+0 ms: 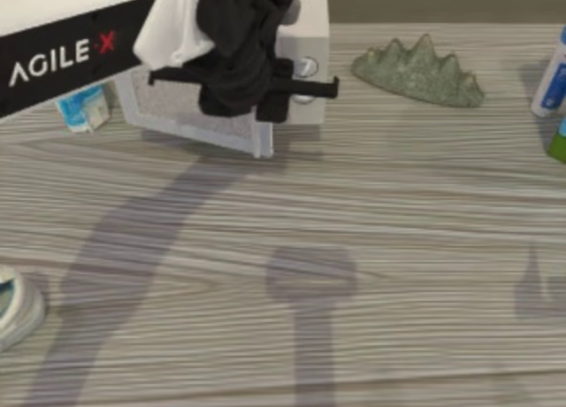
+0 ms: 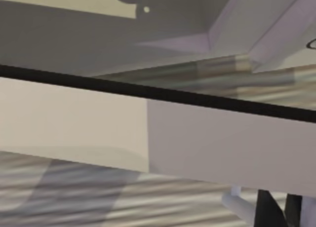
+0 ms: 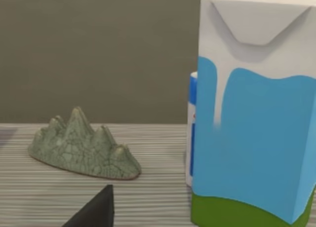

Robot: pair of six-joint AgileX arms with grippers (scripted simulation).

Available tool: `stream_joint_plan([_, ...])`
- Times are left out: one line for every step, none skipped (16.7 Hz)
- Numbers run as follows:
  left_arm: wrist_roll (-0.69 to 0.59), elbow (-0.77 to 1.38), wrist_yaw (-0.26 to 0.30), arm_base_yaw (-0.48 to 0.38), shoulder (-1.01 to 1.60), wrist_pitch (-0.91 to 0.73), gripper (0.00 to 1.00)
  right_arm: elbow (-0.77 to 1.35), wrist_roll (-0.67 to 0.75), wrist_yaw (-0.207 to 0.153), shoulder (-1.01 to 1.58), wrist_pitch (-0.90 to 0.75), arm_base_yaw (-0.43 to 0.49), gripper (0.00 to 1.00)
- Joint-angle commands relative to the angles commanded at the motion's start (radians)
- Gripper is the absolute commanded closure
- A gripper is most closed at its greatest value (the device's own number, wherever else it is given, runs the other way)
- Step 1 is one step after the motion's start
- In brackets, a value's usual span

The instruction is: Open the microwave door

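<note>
Reaching over the microwave (image 1: 305, 26) at the table's far left, my left gripper (image 1: 265, 93) sits at the free edge of the door (image 1: 195, 115), which stands ajar, probably to swing it wider; I cannot tell how its claw stands. My right arm is parked by a carton (image 3: 252, 118) and a green rock (image 1: 420, 71), well right of the microwave, on a grey wood-grain table (image 1: 354, 248) before a dull wall.

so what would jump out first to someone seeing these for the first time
The left arm, marked AGILE X, reaches in from the top view's upper left, its black left gripper at the front of the white microwave, whose microwave door is swung partly out. To the right lies a green mountain-shaped ornament, and a blue-and-white carton fills the right wrist view.
</note>
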Motion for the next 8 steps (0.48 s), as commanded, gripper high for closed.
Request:
stream_joint_plan([0.000,0.000,0.000,0.000,0.000,0.000,1.00,0.000,0.000,0.000,0.000,0.000,0.000,0.00])
stream_joint_plan([-0.004,-0.002,0.005,-0.006,0.004,0.000,1.00,0.000,0.000,0.000,0.000,0.000,0.000,0.00])
stream_joint_plan([-0.002,-0.003,0.006,-0.006,0.002,0.002,1.00,0.000,0.000,0.000,0.000,0.000,0.000,0.00])
stream_joint_plan([0.006,-0.010,0.010,-0.005,-0.005,0.007,1.00,0.000,0.000,0.000,0.000,0.000,0.000,0.00])
stream_joint_plan([0.019,-0.022,0.016,-0.002,-0.016,0.013,1.00,0.000,0.000,0.000,0.000,0.000,0.000,0.00])
stream_joint_plan([0.035,-0.041,0.024,0.002,-0.027,0.019,1.00,0.000,0.000,0.000,0.000,0.000,0.000,0.00])
stream_joint_plan([0.054,-0.063,0.032,0.006,-0.039,0.024,1.00,0.000,0.000,0.000,0.000,0.000,0.000,0.00])
stream_joint_plan([0.073,-0.085,0.041,0.011,-0.050,0.030,1.00,0.000,0.000,0.000,0.000,0.000,0.000,0.00])
